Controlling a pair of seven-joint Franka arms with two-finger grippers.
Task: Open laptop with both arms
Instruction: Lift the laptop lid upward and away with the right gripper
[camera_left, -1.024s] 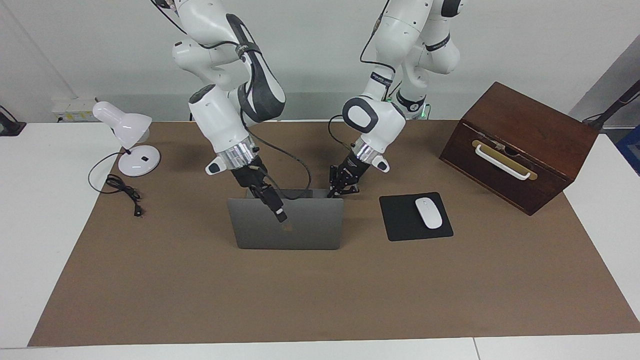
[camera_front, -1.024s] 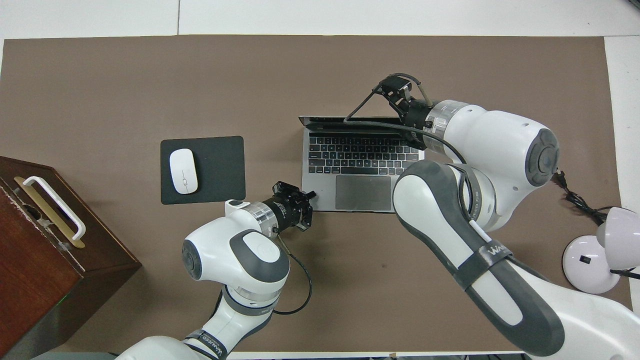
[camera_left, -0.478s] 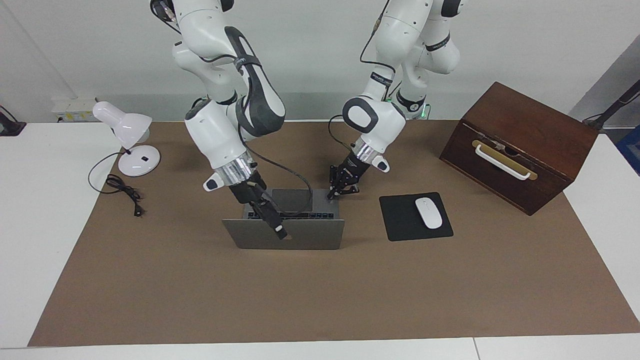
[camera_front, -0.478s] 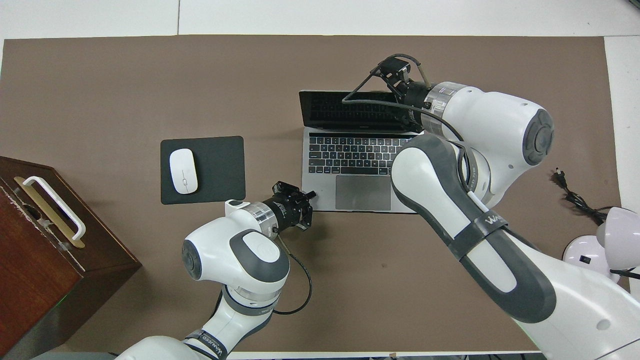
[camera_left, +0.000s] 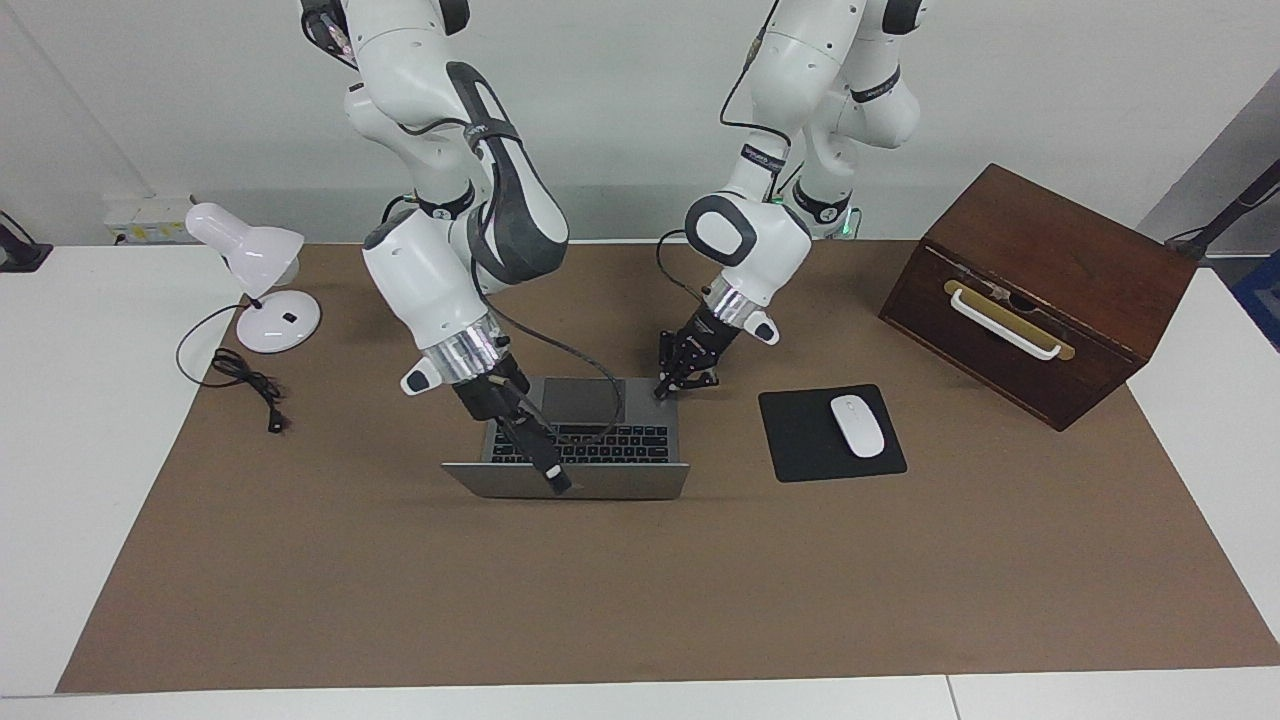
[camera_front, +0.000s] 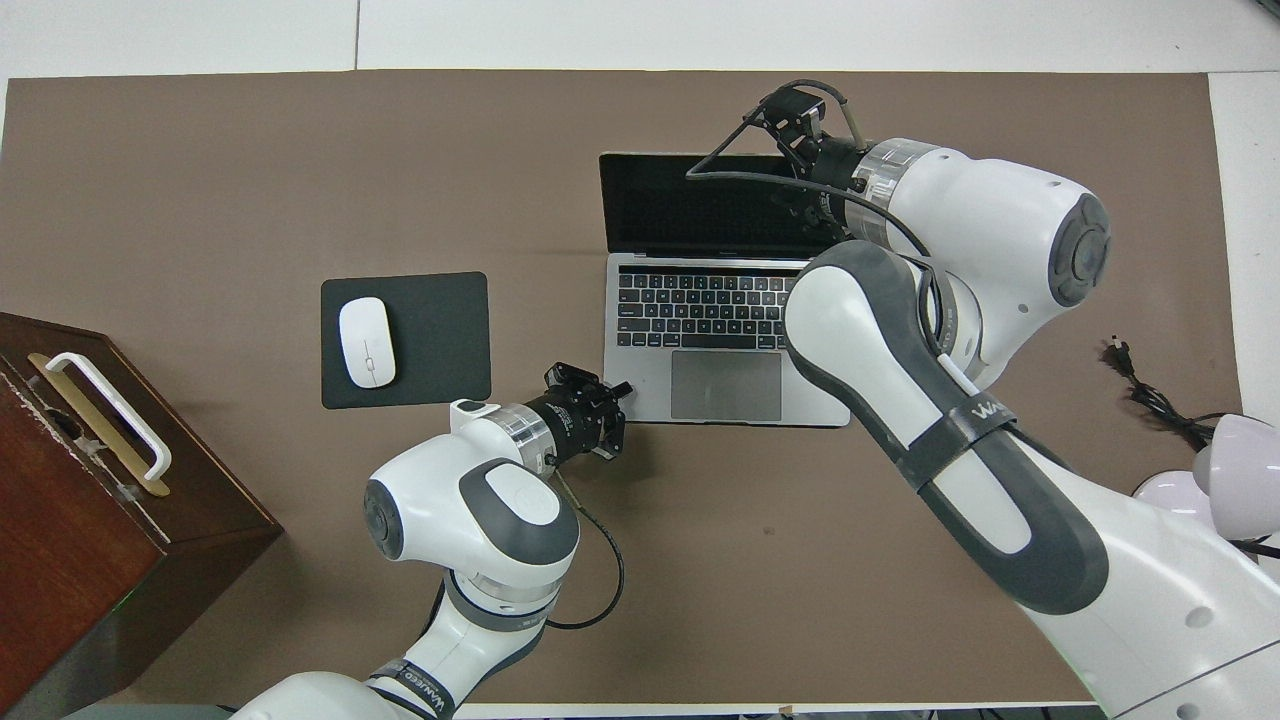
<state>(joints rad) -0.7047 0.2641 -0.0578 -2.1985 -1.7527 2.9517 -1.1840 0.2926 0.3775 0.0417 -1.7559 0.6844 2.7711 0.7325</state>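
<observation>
The left gripper (camera_left: 662, 390) is clenched, its fingertips pressed together on the laptop (camera_left: 585, 445) base at the corner nearest the robots and toward the left arm's end of the table. The right gripper (camera_left: 557, 484) is at the top edge of the laptop lid; whether its fingers are parted or closed cannot be told.

The laptop sits mid-table on the brown mat (camera_left: 640, 600), its lid tilted well back away from the robots. Beside the laptop, toward the left arm's end, lies a black mouse pad (camera_left: 800, 445) carrying a white mouse (camera_left: 858, 426); a wooden box (camera_left: 1040, 290) stands past the pad. Toward the right arm's end stands a white desk lamp (camera_left: 258, 280) with its cord.

The overhead view shows the dark screen (camera_front: 700, 205), keyboard and trackpad, with the right arm's forearm (camera_front: 900, 400) covering one corner of the laptop base. The facing view shows the lid's grey back and the left fingertips' contact.
</observation>
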